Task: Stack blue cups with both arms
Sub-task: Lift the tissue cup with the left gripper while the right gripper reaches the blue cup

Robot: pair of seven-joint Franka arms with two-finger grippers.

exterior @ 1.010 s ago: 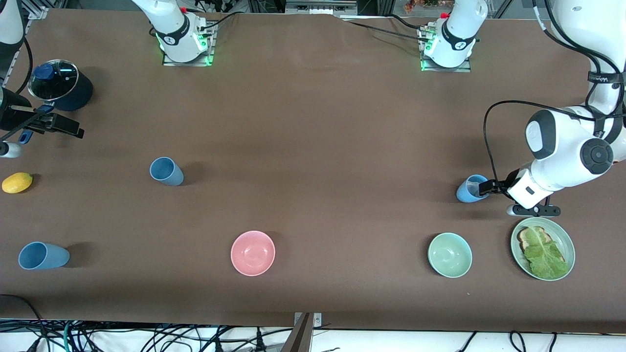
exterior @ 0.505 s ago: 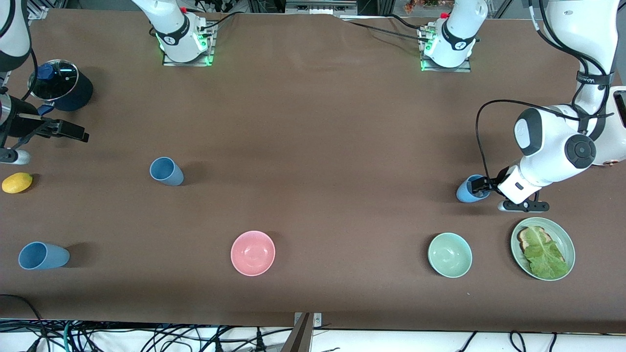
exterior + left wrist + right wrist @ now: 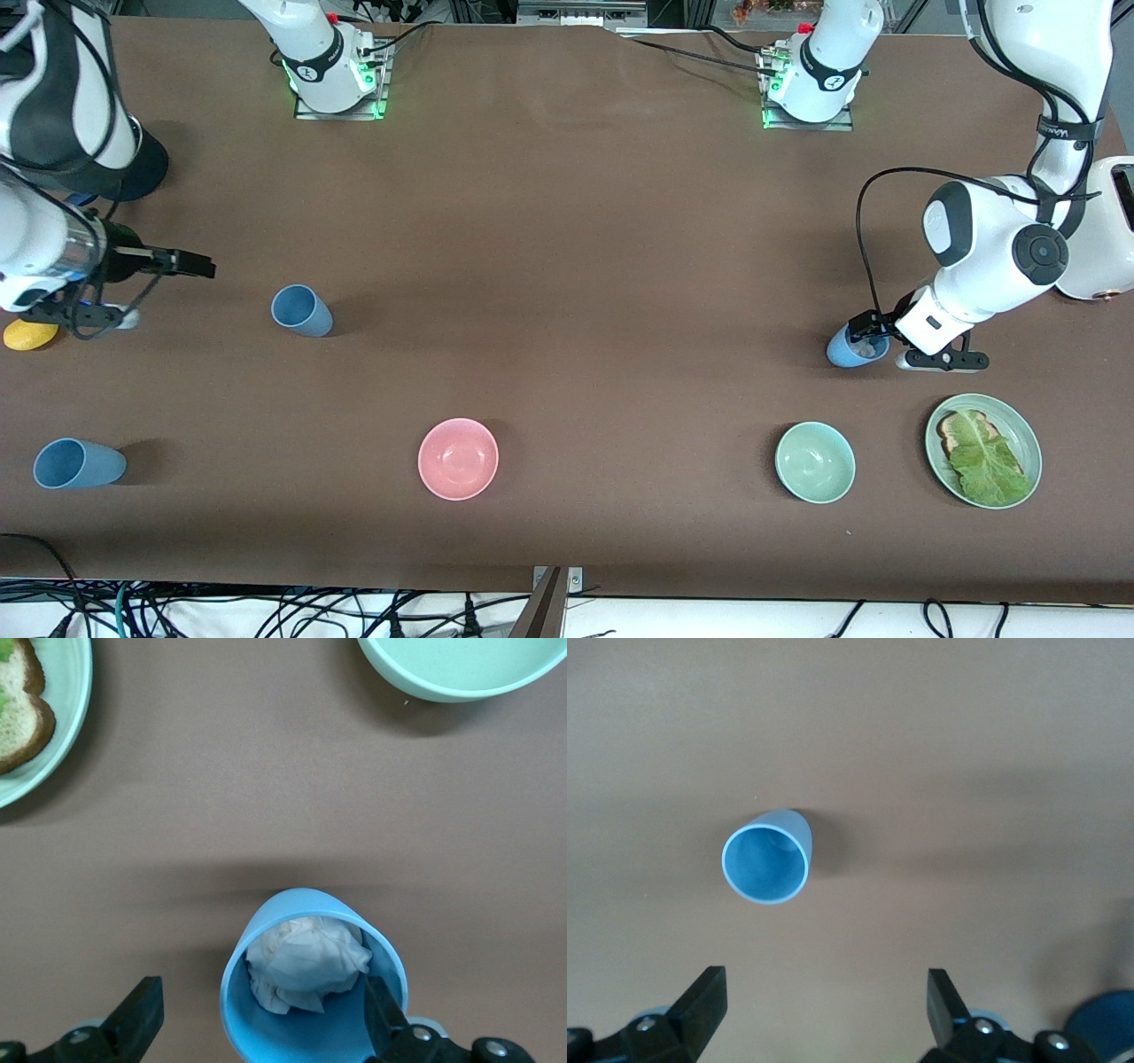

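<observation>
Three blue cups are on the table. One [image 3: 301,310] stands toward the right arm's end, and in the right wrist view [image 3: 766,864] it is upright and empty. My right gripper [image 3: 199,264] is open in the air beside it, not touching, with its fingers [image 3: 700,1001] spread wide. A second cup [image 3: 78,463] is nearer the front camera. The third cup [image 3: 849,347] holds crumpled white paper [image 3: 306,961]. My left gripper [image 3: 864,341] is open at this cup, with one finger [image 3: 381,1019] inside the rim and the other [image 3: 137,1019] outside.
A pink bowl [image 3: 458,458] and a green bowl [image 3: 815,462] sit near the front edge. A green plate [image 3: 1028,443] with toast and lettuce is beside the left gripper. A lemon [image 3: 27,337] and a dark navy pot [image 3: 146,168] lie partly under the right arm.
My right arm swung from beside the pot toward the upright cup. My left gripper slid onto the paper-filled cup, so one finger now sits inside its rim.
</observation>
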